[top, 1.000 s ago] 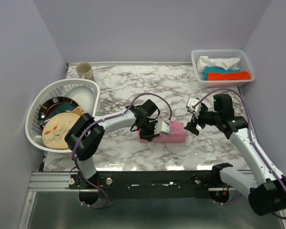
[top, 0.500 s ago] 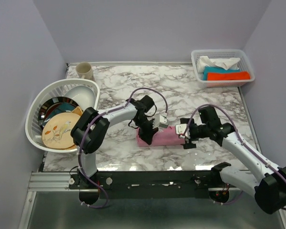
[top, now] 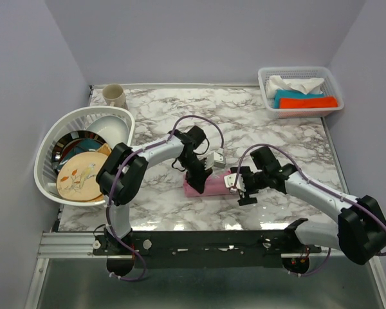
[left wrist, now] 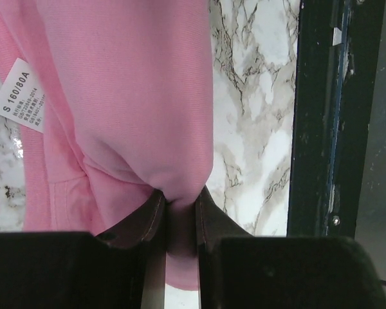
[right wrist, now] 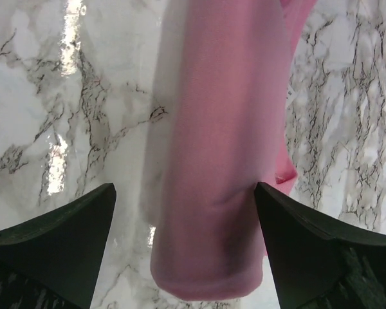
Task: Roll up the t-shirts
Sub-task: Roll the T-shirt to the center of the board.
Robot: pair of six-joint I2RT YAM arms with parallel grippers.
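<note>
The t-shirt (top: 216, 186) is a light-pink roll lying on the marble table just in front of centre. My left gripper (top: 199, 183) comes down on its left end. In the left wrist view the gripper (left wrist: 180, 198) is shut on a pinched fold of the pink fabric (left wrist: 135, 96), and a white size label (left wrist: 16, 96) shows at the left. My right gripper (top: 238, 185) is at the roll's right end. In the right wrist view it (right wrist: 183, 190) stands wide open, one finger on each side of the roll's rounded end (right wrist: 219, 148), with no contact visible.
A white basket (top: 90, 110) of plates and bowls sits at the left edge, with a beige cup (top: 114, 95) behind it. A white basket (top: 296, 69) of folded cloths stands at the back right. The table's black front rail (left wrist: 321, 116) runs close to the roll.
My right arm has swung left and down from beside the roll until its open fingers straddle the roll's right end. The left gripper has stayed shut on the fabric, shifting slightly.
</note>
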